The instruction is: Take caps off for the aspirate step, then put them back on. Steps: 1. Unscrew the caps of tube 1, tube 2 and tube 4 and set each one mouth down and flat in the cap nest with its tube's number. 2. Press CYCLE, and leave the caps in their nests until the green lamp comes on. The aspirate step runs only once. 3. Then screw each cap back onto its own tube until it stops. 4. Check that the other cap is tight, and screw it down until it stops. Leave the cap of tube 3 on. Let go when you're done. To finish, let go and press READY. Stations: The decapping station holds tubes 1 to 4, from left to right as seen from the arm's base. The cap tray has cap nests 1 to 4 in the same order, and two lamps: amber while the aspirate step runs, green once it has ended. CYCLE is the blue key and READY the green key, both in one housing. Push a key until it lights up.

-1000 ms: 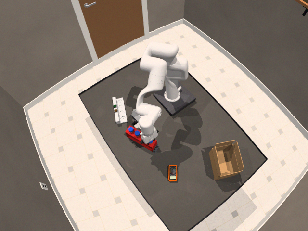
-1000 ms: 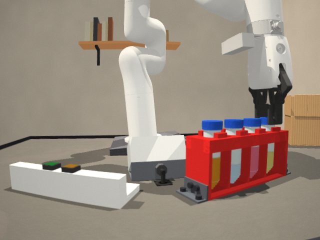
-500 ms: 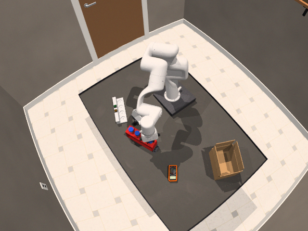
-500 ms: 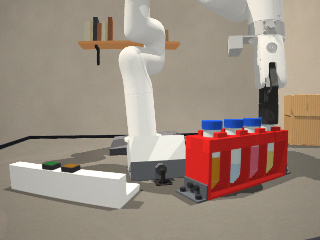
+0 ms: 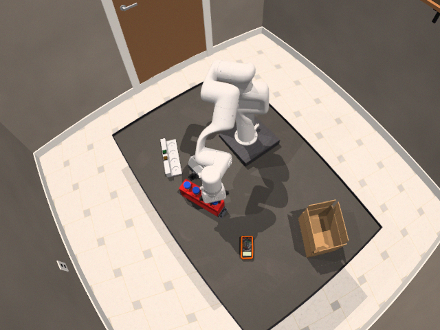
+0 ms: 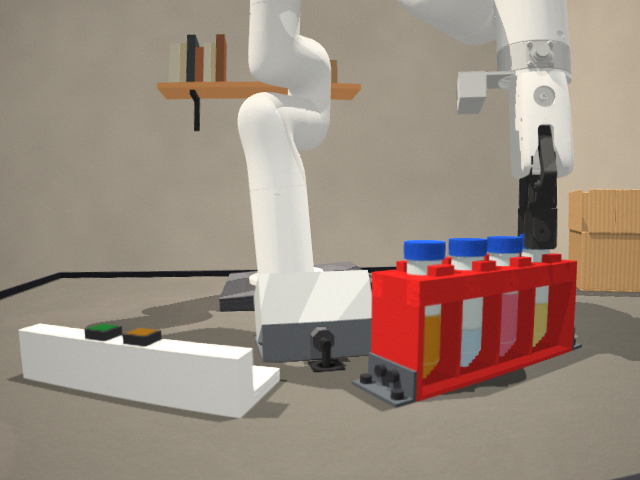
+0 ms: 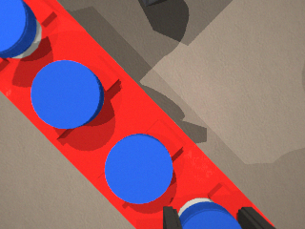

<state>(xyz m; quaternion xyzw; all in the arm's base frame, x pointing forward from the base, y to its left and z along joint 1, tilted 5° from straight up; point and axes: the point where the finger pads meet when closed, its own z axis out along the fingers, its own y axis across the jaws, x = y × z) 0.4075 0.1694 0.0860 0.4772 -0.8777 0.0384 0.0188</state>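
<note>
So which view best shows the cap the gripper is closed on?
Wrist view: the gripper has a finger on each side of the blue end cap at the frame's bottom edge. In the exterior view the fingers hide it almost entirely; in the top view the arm covers it.

The top view looks down from high overhead, taking in the whole room, with the door at the far edge. The exterior view sits low and close beside the red decapping station, facing the wall shelf. The wrist view looks straight down, very near, onto that same station, which all three views share.
</note>
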